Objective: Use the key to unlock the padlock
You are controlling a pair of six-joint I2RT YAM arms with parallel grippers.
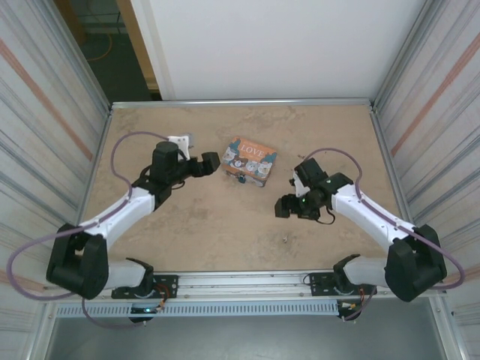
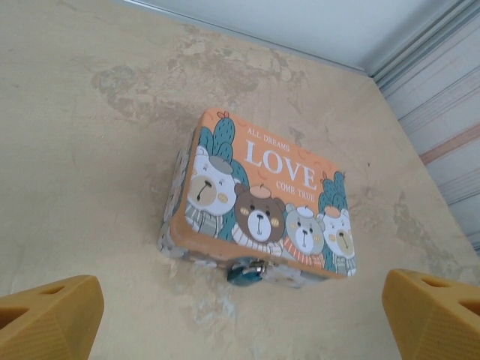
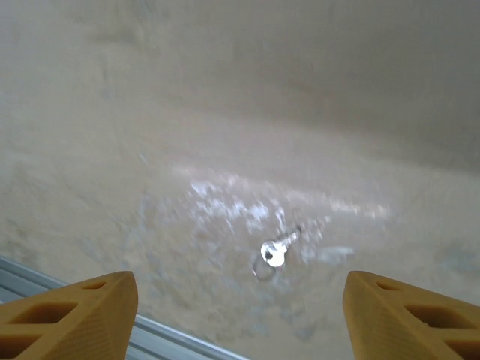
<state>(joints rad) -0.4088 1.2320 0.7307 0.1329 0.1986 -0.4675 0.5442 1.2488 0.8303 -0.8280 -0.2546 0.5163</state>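
The key (image 3: 274,251) lies flat on the table (image 3: 112,150), in front of the right gripper (image 3: 240,319), which is spread and empty. The padlock (image 2: 246,274) hangs at the front of the tin (image 2: 262,187), facing the spread left gripper (image 2: 240,315). Being thin and flat, the key may skid away or slip from the pinch

Key (image 3: 275,251) blurred (teeth unreadable).

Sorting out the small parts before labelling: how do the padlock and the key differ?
The padlock is blue; the key is silvery. The padlock sits at the front of the LOVE tin; the key lies loose on the table, apart from the tin. Both are tiny beside the tin.
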